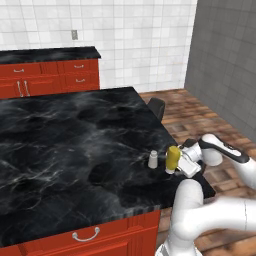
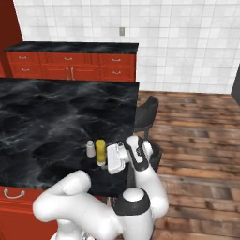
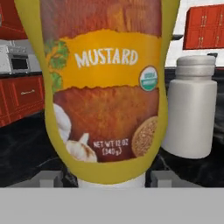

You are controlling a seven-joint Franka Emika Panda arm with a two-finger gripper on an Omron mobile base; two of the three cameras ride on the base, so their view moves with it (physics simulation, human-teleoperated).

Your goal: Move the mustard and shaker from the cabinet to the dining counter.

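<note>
Shaker: you can see the shaker [image 1: 153,159] upright on the dining table [image 1: 65,150], near its right edge.
Mustard: the mustard [image 1: 173,159] stands on the table just right of it.
Claw: the claw [image 1: 181,163] sits around the mustard; you cannot tell grasping from released (fingertips barely show).
Left: judged nearly finished; only withdrawal remains.

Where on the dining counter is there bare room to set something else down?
Most of the dining counter lies bare: everything left of the shaker and back toward the far edge. The near right corner is crowded, where the shaker and mustard stand close together with the pincer at the mustard.
</note>
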